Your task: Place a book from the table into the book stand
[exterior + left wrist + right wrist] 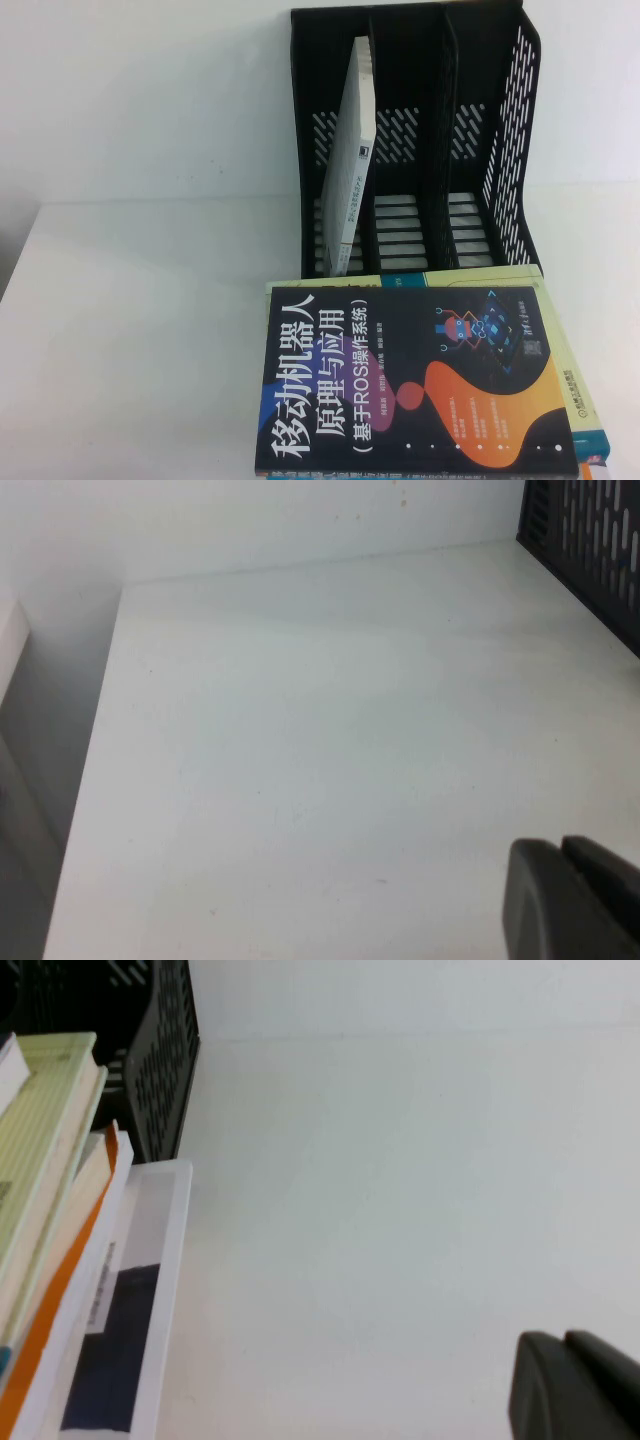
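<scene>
The book (420, 380), dark with a large white Chinese title and orange-pink swirls, lies flat on top of a stack at the table's (140, 330) front right. The black book stand (510, 150) stands upright just behind it. A thin white-grey book (350, 160) leans in its left slot; the other two slots hold nothing. Neither gripper shows in the high view. My left gripper (560, 848) is shut and empty over bare table to the left of the stand (600, 540). My right gripper (565, 1340) is shut and empty over bare table to the right of the stack (60, 1260).
A pale yellow-and-teal hardcover (575, 390) lies under the dark book, sticking out on the right. The wall runs close behind the stand. The table's left edge (95, 780) drops off beside the left arm. The stand's perforated side (160, 1070) shows in the right wrist view.
</scene>
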`<control>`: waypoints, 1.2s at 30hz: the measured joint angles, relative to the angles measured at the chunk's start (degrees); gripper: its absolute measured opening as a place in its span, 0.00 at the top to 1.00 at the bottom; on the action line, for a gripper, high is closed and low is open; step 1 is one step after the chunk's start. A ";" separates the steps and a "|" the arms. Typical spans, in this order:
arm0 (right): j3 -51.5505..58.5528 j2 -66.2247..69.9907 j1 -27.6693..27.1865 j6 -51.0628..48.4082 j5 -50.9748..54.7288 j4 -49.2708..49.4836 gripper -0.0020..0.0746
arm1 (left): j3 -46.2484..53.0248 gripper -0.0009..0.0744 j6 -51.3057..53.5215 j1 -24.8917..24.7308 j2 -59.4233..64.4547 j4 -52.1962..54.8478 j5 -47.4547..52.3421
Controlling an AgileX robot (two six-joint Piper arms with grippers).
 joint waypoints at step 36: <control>0.00 0.00 0.00 0.87 0.00 0.11 0.98 | 0.00 0.99 -2.15 0.00 0.00 -3.46 0.13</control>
